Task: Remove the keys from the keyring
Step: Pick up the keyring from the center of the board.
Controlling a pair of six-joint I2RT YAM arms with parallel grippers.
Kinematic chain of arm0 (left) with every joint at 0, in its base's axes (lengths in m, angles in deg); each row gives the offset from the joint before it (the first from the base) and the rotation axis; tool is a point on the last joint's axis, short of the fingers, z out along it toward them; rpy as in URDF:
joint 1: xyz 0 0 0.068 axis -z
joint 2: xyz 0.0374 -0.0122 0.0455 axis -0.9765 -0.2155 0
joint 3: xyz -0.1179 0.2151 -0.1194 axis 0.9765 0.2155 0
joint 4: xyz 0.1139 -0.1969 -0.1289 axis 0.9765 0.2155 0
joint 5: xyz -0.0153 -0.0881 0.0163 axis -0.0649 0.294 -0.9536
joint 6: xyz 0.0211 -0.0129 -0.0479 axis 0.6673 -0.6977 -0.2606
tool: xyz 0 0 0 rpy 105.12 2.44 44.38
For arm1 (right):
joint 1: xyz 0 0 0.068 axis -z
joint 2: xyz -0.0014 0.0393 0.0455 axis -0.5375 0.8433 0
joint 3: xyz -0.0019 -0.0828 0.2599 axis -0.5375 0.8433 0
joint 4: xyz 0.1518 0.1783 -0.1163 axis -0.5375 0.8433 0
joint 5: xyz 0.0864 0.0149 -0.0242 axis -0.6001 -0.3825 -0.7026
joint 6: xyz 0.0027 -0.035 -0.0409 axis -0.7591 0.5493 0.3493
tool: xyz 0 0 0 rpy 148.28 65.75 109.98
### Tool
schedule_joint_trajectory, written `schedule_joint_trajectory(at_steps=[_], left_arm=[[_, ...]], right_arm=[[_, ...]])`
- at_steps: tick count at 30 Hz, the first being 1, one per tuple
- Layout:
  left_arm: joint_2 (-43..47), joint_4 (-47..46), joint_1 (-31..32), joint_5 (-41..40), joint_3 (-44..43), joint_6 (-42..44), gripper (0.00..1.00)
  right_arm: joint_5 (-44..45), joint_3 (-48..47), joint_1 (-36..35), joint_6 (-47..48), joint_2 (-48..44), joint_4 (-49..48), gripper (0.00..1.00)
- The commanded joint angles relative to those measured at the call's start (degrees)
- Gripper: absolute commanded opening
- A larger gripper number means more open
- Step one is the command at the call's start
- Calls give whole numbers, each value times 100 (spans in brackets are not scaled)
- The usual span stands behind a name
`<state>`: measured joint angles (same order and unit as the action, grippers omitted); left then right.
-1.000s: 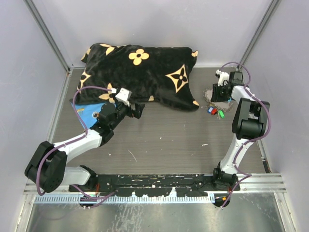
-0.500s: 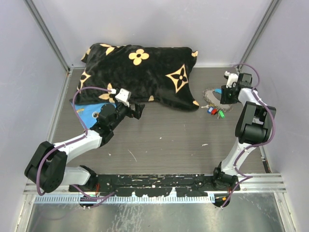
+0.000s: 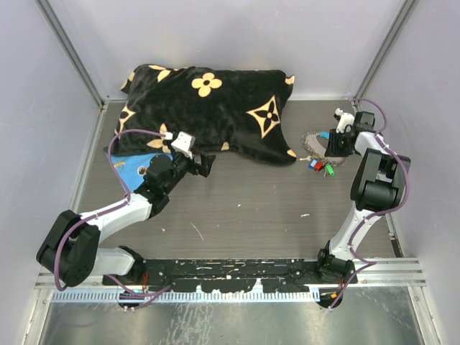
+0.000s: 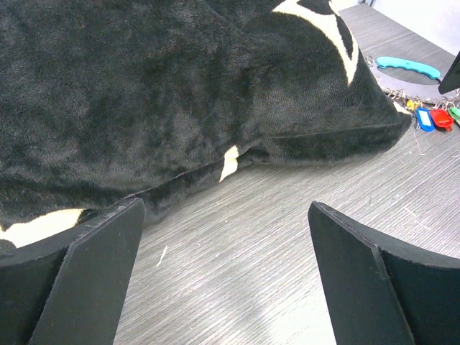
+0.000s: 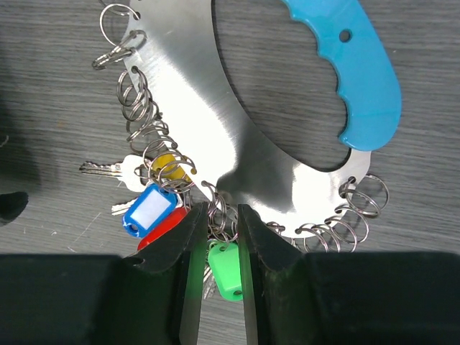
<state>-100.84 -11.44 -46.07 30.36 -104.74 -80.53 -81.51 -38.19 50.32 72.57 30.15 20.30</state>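
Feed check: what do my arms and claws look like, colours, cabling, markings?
Both the left arm and right arm have white links, bulky black joints and a looping purple cable. The left claw and right claw have plain matte-black, wedge-shaped fingers. No markings visible.

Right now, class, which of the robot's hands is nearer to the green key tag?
Right. The right hand is at the keyring, fingers still part open over small rings directly beside the green tag. The left hand is far across the table, beside the black pillow.
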Motion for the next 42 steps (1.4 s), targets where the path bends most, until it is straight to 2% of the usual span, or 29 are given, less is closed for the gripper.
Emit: schedule_joint_trajectory(at_steps=[1, 15, 24, 28, 42], left_arm=[[197, -490, -10, -62, 12, 81, 98], [188, -526, -8, -60, 31, 84, 98], [197, -547, -10, -62, 49, 90, 98], [206, -561, -9, -62, 51, 90, 98], [269, -673, -11, 62, 137, 86, 98]], right_arm=[[-64, -86, 45, -85, 67, -21, 29], [-43, -150, 56, -110, 315, 41, 28], [-199, -176, 57, -121, 251, 93, 11], [-427, -152, 81, -128, 20, 101, 1], [-1700, 224, 105, -147, -1372, 141, 1]])
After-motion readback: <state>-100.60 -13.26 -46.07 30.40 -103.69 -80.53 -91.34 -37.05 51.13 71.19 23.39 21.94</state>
